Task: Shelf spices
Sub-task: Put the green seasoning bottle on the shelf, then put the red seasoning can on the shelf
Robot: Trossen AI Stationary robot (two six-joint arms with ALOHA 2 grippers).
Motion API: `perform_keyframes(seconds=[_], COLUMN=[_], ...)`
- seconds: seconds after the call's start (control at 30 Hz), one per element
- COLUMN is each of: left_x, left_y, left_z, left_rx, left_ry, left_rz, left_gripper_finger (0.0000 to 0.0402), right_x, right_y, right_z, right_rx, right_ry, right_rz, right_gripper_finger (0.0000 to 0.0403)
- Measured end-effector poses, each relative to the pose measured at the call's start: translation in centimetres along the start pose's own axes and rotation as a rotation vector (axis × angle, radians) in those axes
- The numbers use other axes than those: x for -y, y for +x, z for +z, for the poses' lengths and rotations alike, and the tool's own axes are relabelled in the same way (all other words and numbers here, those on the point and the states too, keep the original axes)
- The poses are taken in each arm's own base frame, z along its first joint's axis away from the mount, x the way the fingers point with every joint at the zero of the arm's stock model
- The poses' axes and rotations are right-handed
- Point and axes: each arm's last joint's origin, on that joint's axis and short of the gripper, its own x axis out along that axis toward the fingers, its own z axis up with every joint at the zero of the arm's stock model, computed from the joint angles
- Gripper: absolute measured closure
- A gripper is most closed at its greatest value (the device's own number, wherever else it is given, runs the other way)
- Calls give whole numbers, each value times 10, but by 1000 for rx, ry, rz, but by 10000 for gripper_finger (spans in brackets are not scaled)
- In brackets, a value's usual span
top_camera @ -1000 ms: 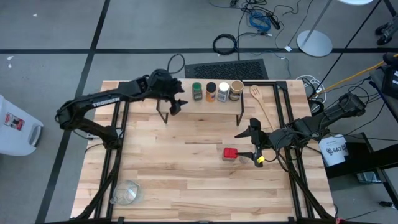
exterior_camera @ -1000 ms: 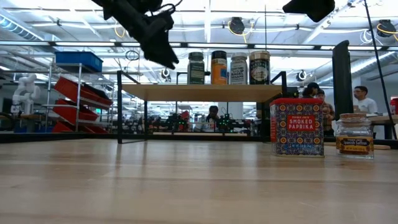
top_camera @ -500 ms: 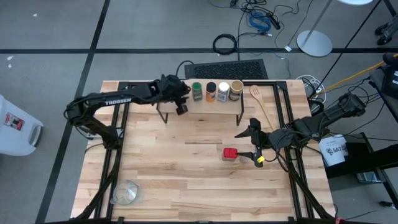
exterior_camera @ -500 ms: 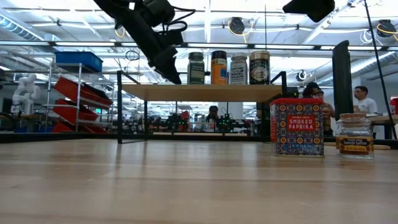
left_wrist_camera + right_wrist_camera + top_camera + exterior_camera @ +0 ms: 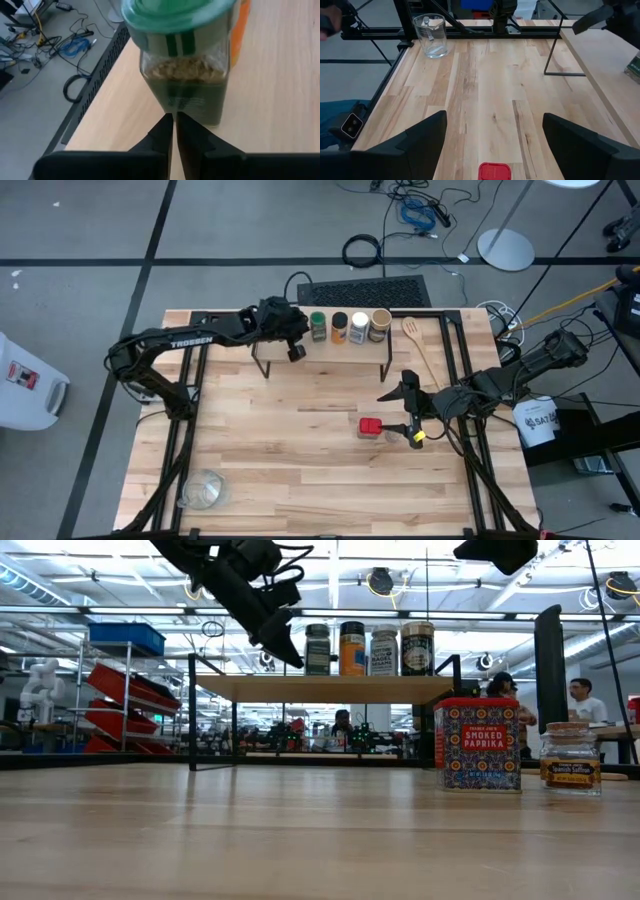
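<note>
Four spice jars stand in a row on the shelf (image 5: 330, 350) (image 5: 320, 688) at the table's far side: green lid (image 5: 317, 326) (image 5: 316, 648), black lid (image 5: 339, 327), white lid (image 5: 360, 327), tan lid (image 5: 380, 325). My left gripper (image 5: 303, 332) (image 5: 174, 120) is shut, with its tips right at the green-lidded jar (image 5: 185, 75) on its left side. A red square tin (image 5: 370, 426) (image 5: 478, 745) and a small brown-lidded jar (image 5: 570, 755) stand on the table. My right gripper (image 5: 402, 415) (image 5: 493, 116) hovers open just right of the tin (image 5: 494, 171). My left gripper's shut fingertips (image 5: 167, 125) stand against the lower side wall (image 5: 187, 102) of the green-lidded jar. They come from the table's left, slanting down. I cannot tell whether they touch it. The jar stands upright on the shelf.
A wooden spoon (image 5: 420, 345) lies right of the shelf. A clear glass bowl (image 5: 203, 490) (image 5: 431, 35) sits at the near left corner. Bare tabletop lies between the shelf and the near edge. People (image 5: 575, 700) show in the room beyond.
My left gripper has moved toward the table's right edge, along the shelf to the green-lidded jar, has come down a little and has shut. The green-lidded jar has shifted slightly right; the other jars, the tin and my right gripper have stayed in place.
</note>
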Motion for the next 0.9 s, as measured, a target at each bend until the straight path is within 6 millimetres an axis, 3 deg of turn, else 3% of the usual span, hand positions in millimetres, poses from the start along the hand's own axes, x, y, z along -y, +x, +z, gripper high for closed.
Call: perform_keyframes(seconds=[0.23, 0.43, 0.67, 0.8, 0.9], left_x=[2, 1, 6, 24, 46], left_y=[14, 12, -24, -48, -55], left_z=[-3, -1, -5, -1, 7], left_rx=[0, 7, -96, -87, -36], left_ry=[8, 28, -65, -167, -205], left_rz=[-3, 11, -12, -206, -390], left_gripper_finger=[371, 371, 371, 371, 371], right_x=[0, 0, 1, 2, 2], right_y=[0, 0, 0, 0, -1], right_z=[0, 0, -4, -8, -10], right_rx=[-1, -3, -36, -79, -95], right_ry=[0, -1, 13, 18, 53], right_rz=[0, -1, -8, -19, -25], right_gripper_finger=[87, 87, 87, 87, 87])
